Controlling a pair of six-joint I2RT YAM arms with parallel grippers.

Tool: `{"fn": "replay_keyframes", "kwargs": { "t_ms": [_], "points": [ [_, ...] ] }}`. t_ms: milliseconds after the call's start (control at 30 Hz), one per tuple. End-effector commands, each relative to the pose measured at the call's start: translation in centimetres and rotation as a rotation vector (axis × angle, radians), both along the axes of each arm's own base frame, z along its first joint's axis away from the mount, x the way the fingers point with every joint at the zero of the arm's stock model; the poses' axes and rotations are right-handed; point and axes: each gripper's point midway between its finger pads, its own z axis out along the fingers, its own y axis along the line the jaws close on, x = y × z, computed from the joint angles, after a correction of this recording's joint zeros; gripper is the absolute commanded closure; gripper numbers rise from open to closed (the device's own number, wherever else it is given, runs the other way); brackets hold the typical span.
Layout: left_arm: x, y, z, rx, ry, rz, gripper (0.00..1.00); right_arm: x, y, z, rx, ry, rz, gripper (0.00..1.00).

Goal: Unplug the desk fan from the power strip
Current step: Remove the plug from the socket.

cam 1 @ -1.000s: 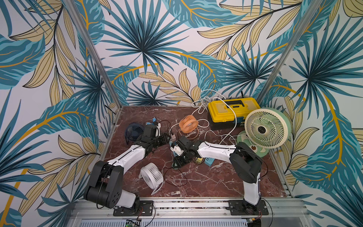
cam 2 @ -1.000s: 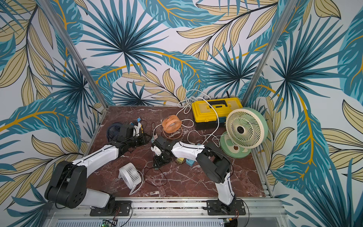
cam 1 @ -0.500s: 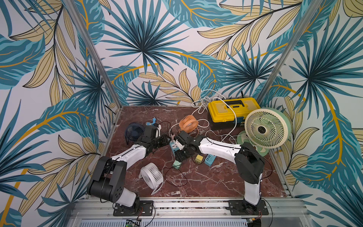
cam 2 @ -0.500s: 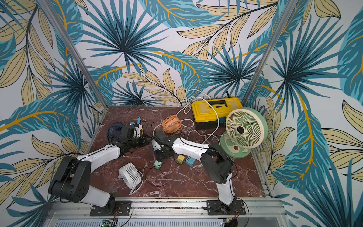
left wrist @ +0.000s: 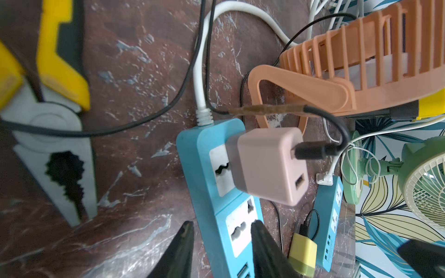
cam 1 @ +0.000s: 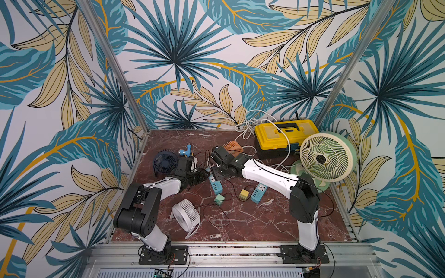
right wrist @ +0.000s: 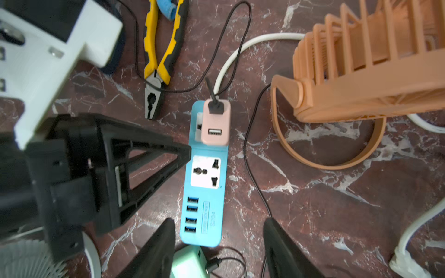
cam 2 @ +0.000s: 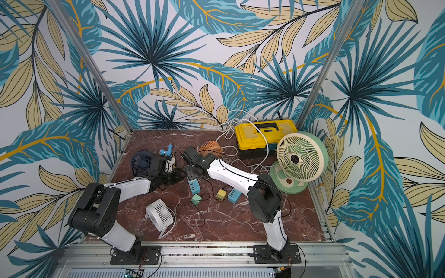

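A blue power strip [cam 1: 216, 186] [right wrist: 204, 239] lies mid-table, with a pink adapter [right wrist: 215, 125] [left wrist: 269, 166] and its black cable plugged into the far socket. The near socket is bare. A mint-green adapter [cam 1: 219, 199] [right wrist: 187, 262] lies loose at the strip's USB end, and its black cable trails toward the white desk fan [cam 1: 185, 216]. My left gripper [left wrist: 221, 223] [cam 1: 204, 174] is shut on the strip, one finger at its side and one over its face. My right gripper [right wrist: 219, 220] [cam 1: 214, 171] hangs open above the USB end, holding nothing.
Pliers [right wrist: 154, 79] lie beside the strip. An orange fan [cam 1: 233, 147] and a navy fan [cam 1: 165, 161] stand behind it. A yellow adapter [cam 1: 244, 194], a second blue strip [cam 1: 258, 192], a large green fan [cam 1: 325, 156] and a yellow toolbox [cam 1: 286, 137] are to the right. Cables cross the table.
My right gripper opened, let the green adapter drop onto the table by the strip's end, and drew back toward the far side. The left gripper stayed on the strip.
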Motion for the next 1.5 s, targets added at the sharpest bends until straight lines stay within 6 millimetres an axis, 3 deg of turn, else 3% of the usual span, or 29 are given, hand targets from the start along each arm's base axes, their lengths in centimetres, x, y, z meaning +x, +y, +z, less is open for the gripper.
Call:
{"fn": "replay_keyframes", "kwargs": {
  "t_ms": [0, 400, 900, 1167, 1467],
  "points": [
    [0.0, 0.1, -0.6, -0.025, 0.001, 0.005, 0.57, 1.6, 0.2, -1.6, -0.043, -0.025, -0.044, 0.38],
    [0.0, -0.1, -2.0, -0.055, 0.035, 0.009, 0.57, 4.7, 1.5, -4.5, -0.050, -0.013, -0.099, 0.38],
    [-0.2, 0.1, -3.4, -0.033, 0.088, 0.016, 0.57, 6.0, 2.3, -7.1, -0.064, 0.021, -0.106, 0.60],
    [-0.1, 0.2, -4.3, -0.005, 0.126, 0.014, 0.56, 5.9, 2.3, -6.2, -0.078, -0.011, -0.113, 0.76],
    [-0.5, 0.4, -5.3, 0.059, 0.171, 0.004, 0.57, 4.2, 5.0, -5.6, 0.085, 0.093, -0.052, 0.78]
  ]
}}
